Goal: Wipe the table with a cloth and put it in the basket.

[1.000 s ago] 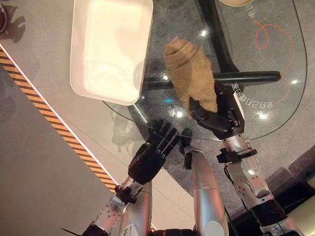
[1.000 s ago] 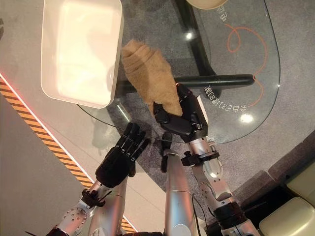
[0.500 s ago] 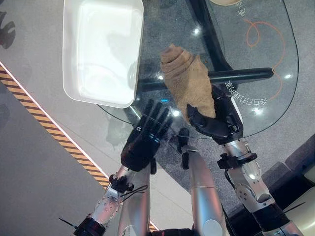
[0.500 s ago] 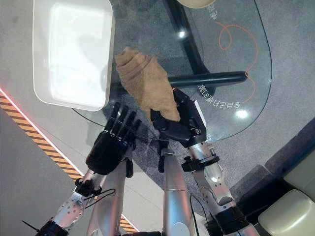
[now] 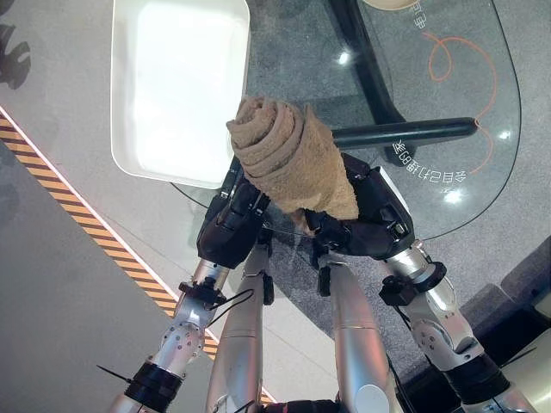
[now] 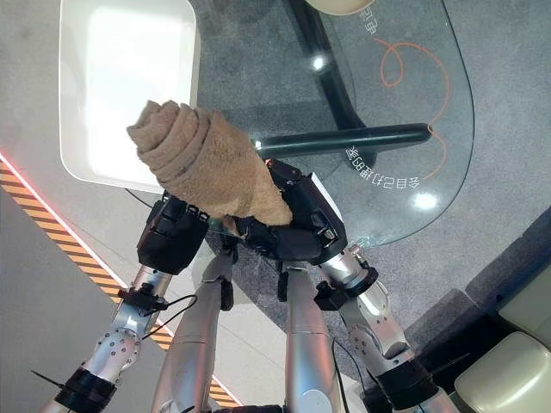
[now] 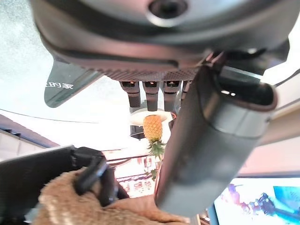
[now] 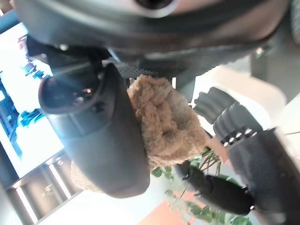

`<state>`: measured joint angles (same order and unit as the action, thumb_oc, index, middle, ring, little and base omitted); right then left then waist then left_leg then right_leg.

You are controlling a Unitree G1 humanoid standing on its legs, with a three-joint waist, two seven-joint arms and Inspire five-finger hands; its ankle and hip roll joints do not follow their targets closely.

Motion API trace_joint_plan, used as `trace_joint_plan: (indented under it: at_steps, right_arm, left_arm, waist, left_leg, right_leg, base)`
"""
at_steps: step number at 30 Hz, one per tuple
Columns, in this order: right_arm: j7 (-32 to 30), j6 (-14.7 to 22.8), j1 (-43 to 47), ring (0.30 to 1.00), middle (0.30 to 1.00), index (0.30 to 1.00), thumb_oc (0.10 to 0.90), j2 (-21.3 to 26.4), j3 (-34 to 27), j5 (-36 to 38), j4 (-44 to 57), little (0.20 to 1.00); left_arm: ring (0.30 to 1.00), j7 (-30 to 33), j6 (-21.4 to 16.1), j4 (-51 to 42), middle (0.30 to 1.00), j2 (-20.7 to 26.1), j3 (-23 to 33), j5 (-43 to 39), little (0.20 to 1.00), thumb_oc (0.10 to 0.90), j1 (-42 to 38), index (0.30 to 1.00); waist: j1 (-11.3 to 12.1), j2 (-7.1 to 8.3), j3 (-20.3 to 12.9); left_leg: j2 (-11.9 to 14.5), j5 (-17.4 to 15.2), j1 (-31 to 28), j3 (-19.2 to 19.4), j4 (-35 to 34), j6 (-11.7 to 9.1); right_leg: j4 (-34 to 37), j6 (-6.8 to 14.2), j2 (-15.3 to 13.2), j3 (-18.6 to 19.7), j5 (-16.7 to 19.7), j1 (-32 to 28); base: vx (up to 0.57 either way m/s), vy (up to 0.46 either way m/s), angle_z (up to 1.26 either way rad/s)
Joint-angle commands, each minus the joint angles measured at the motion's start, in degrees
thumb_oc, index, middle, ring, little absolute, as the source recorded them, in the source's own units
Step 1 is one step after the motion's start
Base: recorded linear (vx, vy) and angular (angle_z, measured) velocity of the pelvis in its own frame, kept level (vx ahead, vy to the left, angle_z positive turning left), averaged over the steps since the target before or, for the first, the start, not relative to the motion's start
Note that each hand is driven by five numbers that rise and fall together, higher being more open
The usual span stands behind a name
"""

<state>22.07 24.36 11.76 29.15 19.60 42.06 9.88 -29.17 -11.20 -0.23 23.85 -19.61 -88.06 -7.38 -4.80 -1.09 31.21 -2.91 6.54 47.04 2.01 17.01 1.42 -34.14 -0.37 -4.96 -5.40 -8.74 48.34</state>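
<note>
A rolled tan cloth (image 5: pixel 288 159) is held up off the glass table (image 5: pixel 465 103), its free end over the near right corner of the white basket (image 5: pixel 118 86). My right hand (image 5: pixel 370 224) is shut on the cloth's lower end; in the right wrist view its thumb presses the cloth (image 8: pixel 164 122) against the palm. My left hand (image 5: pixel 225 231) sits just under the cloth's left side. In the left wrist view its fingers (image 7: pixel 152 93) run straight and its thumb lies against the cloth (image 7: pixel 79 201).
The basket rests on the table's far left part. A black bar (image 5: pixel 405 132) runs under the glass, and an orange squiggle (image 5: pixel 456 52) marks the far right. Striped tape (image 5: pixel 52 172) crosses the floor at left. A pale cushion (image 6: pixel 508 379) lies at lower right.
My right hand has raised the cloth higher and swung it left toward the basket. My left hand has moved over to meet the cloth.
</note>
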Motion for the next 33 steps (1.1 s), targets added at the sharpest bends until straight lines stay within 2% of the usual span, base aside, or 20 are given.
trace_joint_plan:
  at_steps: [1,5,7,11,18,22,30,33]
  right_arm:
    - [-0.76,3.00,2.02,0.300,0.300,0.300,0.100,-0.07,-0.05,-4.22,10.55,0.200]
    - [-3.00,2.76,1.87,0.300,0.300,0.300,0.100,0.51,1.10,-6.28,10.24,0.200]
    - [-5.62,1.33,2.21,0.300,0.300,0.300,0.100,0.94,2.69,-9.88,10.21,0.200]
    - [-11.19,-0.12,3.47,0.300,0.300,0.300,0.100,1.65,5.32,-12.20,9.02,0.200]
    - [-18.15,0.27,4.90,0.300,0.300,0.300,0.100,0.90,7.34,-10.66,5.84,0.200]
    - [-19.13,1.54,4.67,0.300,0.300,0.300,0.100,-0.43,7.21,-7.78,5.06,0.200]
    - [-19.41,2.26,4.14,0.300,0.300,0.300,0.100,-1.95,6.73,-6.94,6.12,0.200]
    - [-18.29,4.16,3.82,0.300,0.300,0.300,0.100,-2.68,5.82,-2.80,6.02,0.200]
  left_arm:
    - [0.900,-3.09,1.59,-8.16,0.900,-0.38,-0.55,2.75,0.900,0.800,-0.18,0.900]
    - [0.900,-4.68,3.26,-9.46,0.900,-0.19,-1.80,2.64,0.900,0.800,-0.17,0.900]
    - [0.900,-5.86,3.63,-10.53,0.900,-0.02,-3.30,3.06,0.900,0.800,-0.21,0.900]
    - [0.900,-8.64,4.01,-12.20,0.900,0.42,-5.69,2.31,0.900,0.800,-1.17,0.900]
    - [0.900,-12.12,2.29,-12.40,0.900,1.44,-8.85,2.87,0.900,0.800,-2.95,0.900]
    - [0.900,-11.24,2.06,-12.37,0.900,1.38,-9.31,2.21,0.900,0.800,-3.12,0.900]
    - [0.900,-11.62,2.17,-12.07,0.900,0.49,-8.96,2.58,0.900,0.800,-2.38,0.900]
    - [0.900,-11.70,2.67,-11.86,0.900,0.05,-8.52,2.80,0.900,0.800,-2.04,0.900]
  waist:
    - [1.19,0.05,-1.42]
    - [1.05,-0.06,-1.42]
    - [1.00,-0.19,-1.42]
    - [0.99,-0.45,-1.42]
    - [0.85,-0.79,-1.42]
    - [0.79,-0.95,-1.42]
    - [0.75,-1.06,-1.42]
    - [0.78,-1.01,-1.42]
  left_leg:
    - [-1.14,-10.42,0.07,2.21,10.41,2.09]
    - [-1.23,-10.04,0.26,2.19,9.98,2.02]
    - [-1.27,-9.80,0.29,2.24,9.67,2.03]
    - [-1.23,-9.50,0.17,2.54,9.15,2.07]
    - [-1.22,-9.01,-0.07,2.79,8.37,1.99]
    - [-1.26,-8.88,-0.39,2.85,7.94,1.98]
    - [-1.29,-8.79,-0.44,2.97,7.60,2.11]
    - [-1.30,-8.81,-0.88,2.99,7.23,2.14]
  right_leg:
    - [11.72,0.53,4.66,2.14,9.22,-1.40]
    - [12.18,0.52,4.68,2.26,9.47,-1.26]
    - [12.48,0.44,4.64,2.32,9.49,-1.30]
    - [12.67,0.34,4.60,2.36,9.39,-1.35]
    - [13.04,0.18,4.70,2.57,9.60,-1.46]
    - [13.29,0.16,4.73,2.71,9.71,-1.67]
    - [13.47,0.19,4.86,2.93,9.93,-1.51]
    - [13.69,0.19,4.97,2.94,9.91,-1.88]
  base:
    - [0.00,0.000,0.00]
    - [0.00,0.006,-0.06]
    - [0.00,0.022,-0.10]
    - [0.00,0.007,-0.01]
    - [0.00,0.005,0.00]
    - [0.00,0.000,0.00]
    - [0.00,0.000,0.00]
    - [0.00,0.000,0.00]
